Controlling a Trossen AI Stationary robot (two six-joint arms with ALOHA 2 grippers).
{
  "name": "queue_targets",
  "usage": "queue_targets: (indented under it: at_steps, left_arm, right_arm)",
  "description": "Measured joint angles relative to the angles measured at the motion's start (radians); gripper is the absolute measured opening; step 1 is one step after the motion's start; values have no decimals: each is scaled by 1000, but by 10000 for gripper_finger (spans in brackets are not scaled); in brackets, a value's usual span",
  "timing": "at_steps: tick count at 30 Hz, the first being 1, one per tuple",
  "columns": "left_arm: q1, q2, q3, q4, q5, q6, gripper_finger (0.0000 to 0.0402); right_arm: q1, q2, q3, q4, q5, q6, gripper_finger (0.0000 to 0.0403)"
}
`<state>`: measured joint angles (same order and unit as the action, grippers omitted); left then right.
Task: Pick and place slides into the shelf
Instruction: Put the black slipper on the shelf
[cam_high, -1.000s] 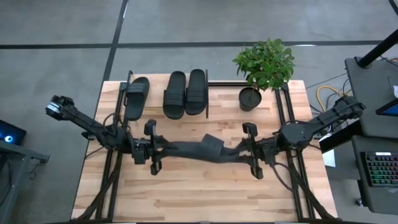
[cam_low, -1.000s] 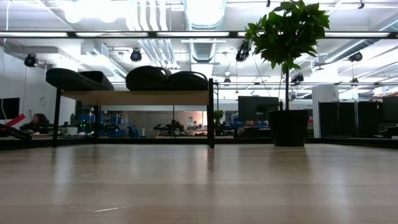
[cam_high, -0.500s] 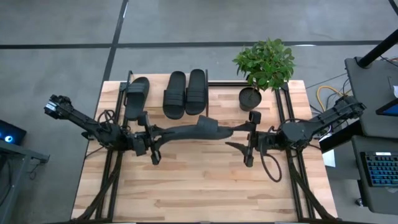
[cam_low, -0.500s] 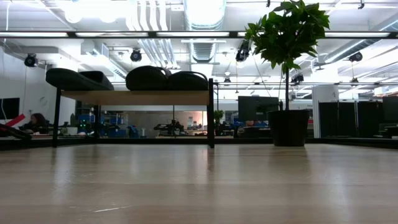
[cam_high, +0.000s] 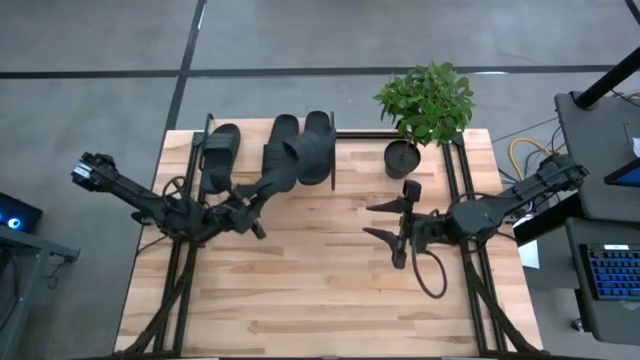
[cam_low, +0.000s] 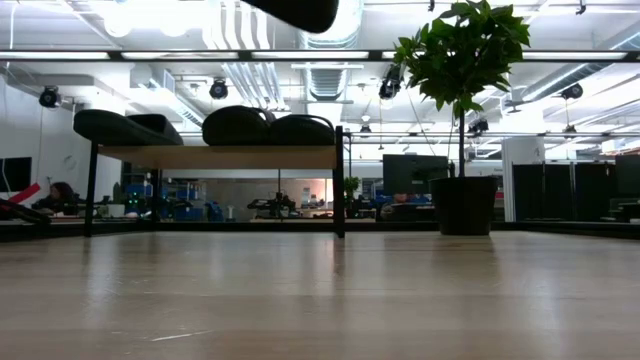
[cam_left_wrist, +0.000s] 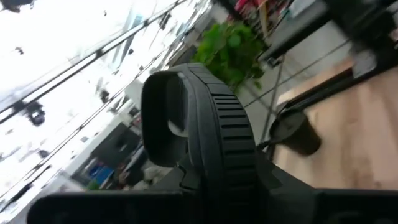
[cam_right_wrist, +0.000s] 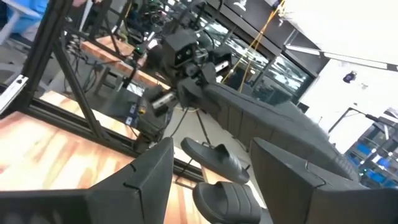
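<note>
Slides were the matter here, and the shelf along the far edge of the table already carried three of them: one at its left end and a pair side by side at its right end. The fourth slide was in the air, grasped at one end by the clenched left gripper and reaching over the pair, so that it hid part of them from above. The right gripper stood over the table's right half, well apart from the shelf, its fingers spread and empty.

I judged that the step in hand was the carrying of the fourth slide to the shelf. To do it well, the left arm should probably steer toward the free part of the board, between the lone slide and the pair, level the sole, and lower it until it rests before letting go.

The low view showed that the three slides lay flat on the board, and only the dark tip of the carried slide at the upper edge. The left wrist view showed the ribbed strap up close. The right wrist view showed the spread fingers clearly.
</note>
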<state>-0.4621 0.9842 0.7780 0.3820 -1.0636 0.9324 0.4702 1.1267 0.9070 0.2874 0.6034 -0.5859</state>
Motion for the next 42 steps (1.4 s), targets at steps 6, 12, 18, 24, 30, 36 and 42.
queue_targets:
  at_steps: [6, 12, 18, 24, 30, 36, 42]
  left_arm:
    - [-2, 32, 0, 0, -311, 65, 35]
    - [-2, 108, 0, -9, -459, 49, 34]
    - [37, 149, 0, -38, -490, 34, 34]
    - [49, 94, -1, -122, -498, -9, 34]
    - [59, -43, -36, -122, -337, -167, 34]
    - [79, -159, -73, -238, 148, -493, 34]
    - [81, -186, 68, -753, 77, -874, 33]
  right_arm:
    - [-1, 0, 0, -1, 4, -1, 203]
    - [-1, 0, 0, -37, 11, 2, 203]
    - [-1, 0, 0, -55, 53, 9, 203]
    - [-2, 0, 0, -53, 53, 9, 203]
    - [-2, 0, 0, -53, 53, 9, 203]
    - [-3, 0, 0, -54, 54, 3, 203]
    - [-9, 0, 0, -100, 56, 8, 203]
